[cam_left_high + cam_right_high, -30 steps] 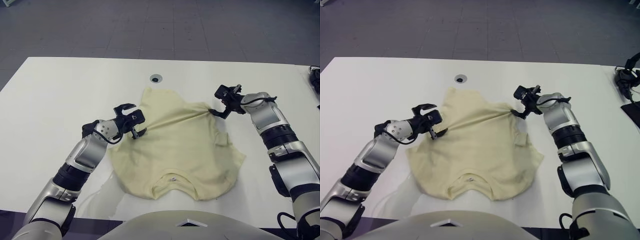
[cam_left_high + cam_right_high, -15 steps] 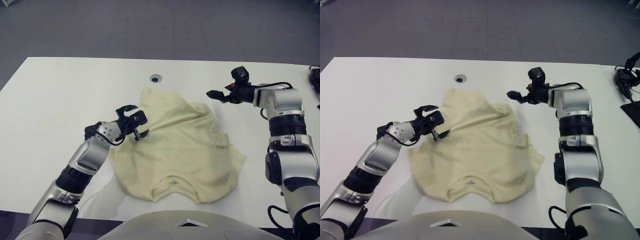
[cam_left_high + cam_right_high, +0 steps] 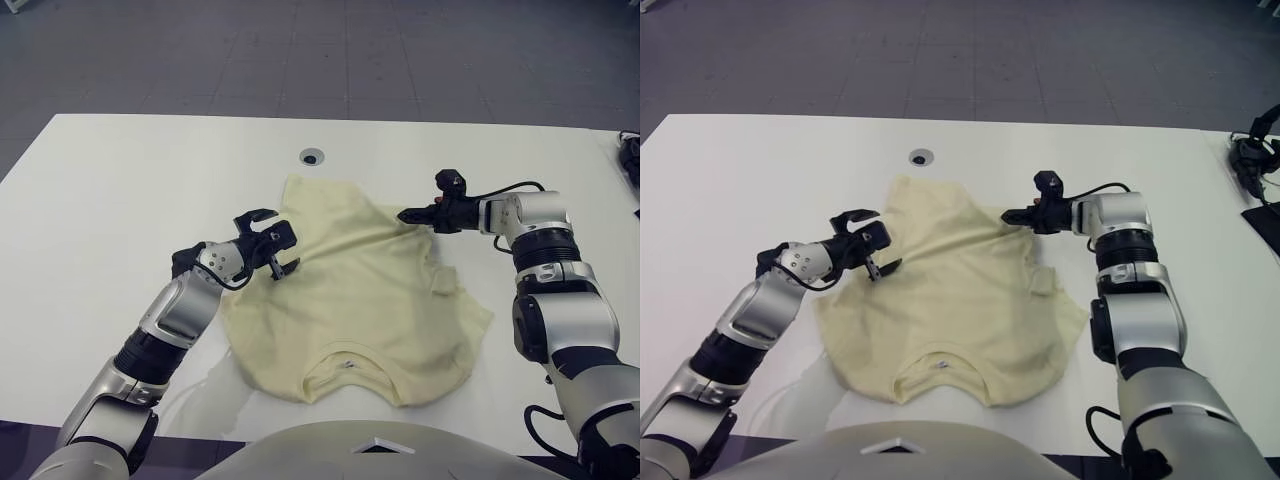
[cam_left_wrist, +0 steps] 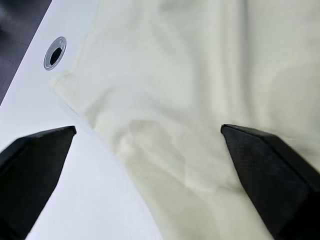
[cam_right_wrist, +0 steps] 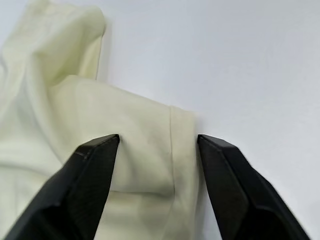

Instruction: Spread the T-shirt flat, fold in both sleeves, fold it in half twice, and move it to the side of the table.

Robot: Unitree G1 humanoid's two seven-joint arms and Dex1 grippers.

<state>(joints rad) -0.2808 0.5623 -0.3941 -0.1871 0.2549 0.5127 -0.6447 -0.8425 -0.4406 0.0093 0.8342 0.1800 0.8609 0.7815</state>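
A pale yellow T-shirt (image 3: 350,290) lies crumpled on the white table (image 3: 120,170), its collar (image 3: 345,362) toward the near edge. My left gripper (image 3: 270,243) hovers open over the shirt's left edge; in the left wrist view its fingers (image 4: 40,150) stand wide apart above the cloth (image 4: 190,100). My right gripper (image 3: 408,214) is at the shirt's far right edge. In the right wrist view it is open, with a folded hem of the shirt (image 5: 145,165) lying between the two fingers.
A round cable hole (image 3: 312,156) sits in the table just beyond the shirt. Black cables and gear (image 3: 1252,150) lie at the table's right edge. Bare tabletop stretches to the left and far side of the shirt.
The right gripper let go of the shirt's right edge, swung up and away to the right, then came back to that edge. The bunched cloth relaxed. The left gripper barely moved.
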